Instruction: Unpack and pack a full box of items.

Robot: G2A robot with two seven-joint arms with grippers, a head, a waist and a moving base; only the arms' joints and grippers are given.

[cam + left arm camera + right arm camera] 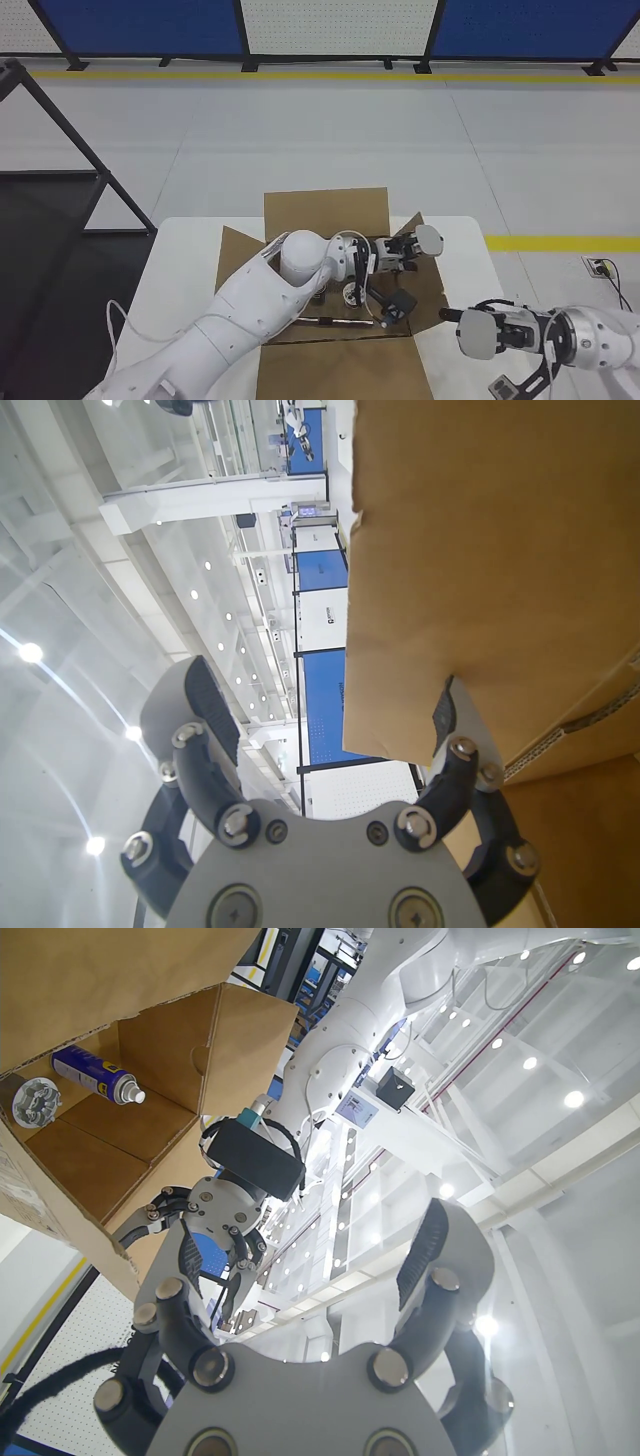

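Your left gripper (327, 705) sits spread at the box flap (475, 550); pinch squarely before folding. Right gripper (305, 1248) is spread, empty.

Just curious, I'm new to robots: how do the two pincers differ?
The left pincer has a cardboard flap at its fingers; the right pincer has nothing between its own. The left pincer is at the box, the right pincer apart from it. Both are open.
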